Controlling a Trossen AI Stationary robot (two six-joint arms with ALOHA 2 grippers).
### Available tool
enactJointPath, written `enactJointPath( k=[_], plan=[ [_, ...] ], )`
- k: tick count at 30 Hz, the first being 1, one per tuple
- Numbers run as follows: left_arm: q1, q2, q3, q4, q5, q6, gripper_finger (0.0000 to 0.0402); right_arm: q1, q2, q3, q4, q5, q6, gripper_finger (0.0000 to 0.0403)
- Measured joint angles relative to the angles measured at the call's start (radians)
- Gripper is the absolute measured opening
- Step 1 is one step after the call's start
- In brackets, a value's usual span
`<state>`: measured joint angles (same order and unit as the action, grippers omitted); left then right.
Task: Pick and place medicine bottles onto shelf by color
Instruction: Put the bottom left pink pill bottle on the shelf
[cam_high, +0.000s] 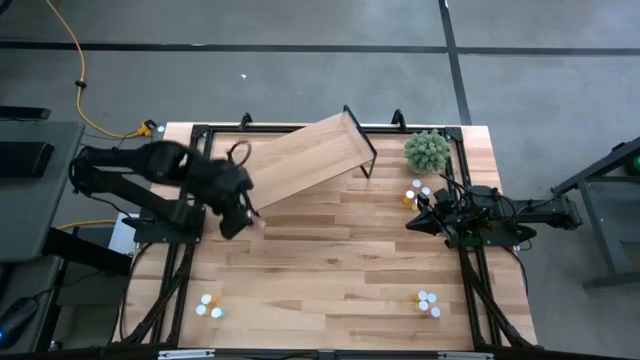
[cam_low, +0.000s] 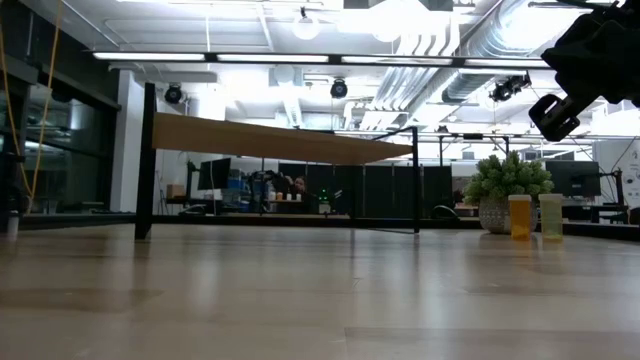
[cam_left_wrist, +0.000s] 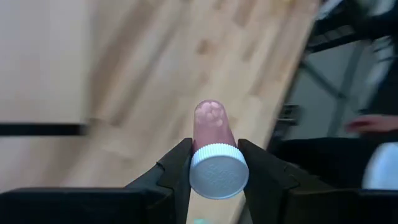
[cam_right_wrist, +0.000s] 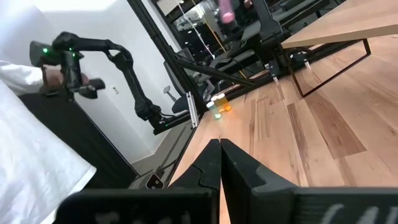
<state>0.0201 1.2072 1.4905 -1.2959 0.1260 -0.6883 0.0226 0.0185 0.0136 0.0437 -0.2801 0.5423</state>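
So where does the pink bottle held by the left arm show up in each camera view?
High view: pink bottle at the left gripper, just off the shelf's near-left end.
Low view: not in it.
Left wrist view: centre, white cap toward the camera, clamped between the jaws.
Right wrist view: small pink shape at the top edge.
Shared landmark: the shelf.

The left arm reaches in from nine o'clock toward the table's middle, its elbow folded and wrist bent, with the left gripper (cam_high: 240, 210) raised off the surface at about ten o'clock from the table's centre. Its two fingers (cam_left_wrist: 174, 171) are clamped on the white cap of a pink medicine bottle (cam_left_wrist: 211, 127). The right arm lies low along three o'clock, stretched toward the centre, and the right gripper (cam_high: 413, 222) has its fingers (cam_right_wrist: 208, 163) pressed together on nothing.
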Motion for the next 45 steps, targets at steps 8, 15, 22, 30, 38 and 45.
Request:
enactJointPath(
  k=[8,15,22,30,38,45],
  plan=[
    [0.224,0.134,0.161,-0.182,-0.178,0.346,0.0111,0.0,0.0,0.0,0.0,0.0,0.0,0.0],
    [0.403,0.217,0.19,-0.273,-0.295,0.469,0.0112,0.0,0.001,0.0,0.0,0.0,0.0,0.0],
    [0.541,0.299,0.191,-0.276,-0.223,0.547,0.0113,0.0,0.001,0.0,0.0,0.0,0.0,0.0],
    [0.631,0.369,0.191,-0.276,-0.182,0.625,0.0113,0.0,0.001,0.0,0.0,0.0,0.0,0.0],
    [0.691,0.385,0.158,-0.276,-0.165,0.614,0.0113,0.0,0.001,0.0,0.0,0.0,0.0,0.0],
    [0.726,0.285,0.029,-0.276,-0.165,0.588,0.0113,0.0,0.001,0.0,0.0,0.0,0.0,0.0]
  ],
)
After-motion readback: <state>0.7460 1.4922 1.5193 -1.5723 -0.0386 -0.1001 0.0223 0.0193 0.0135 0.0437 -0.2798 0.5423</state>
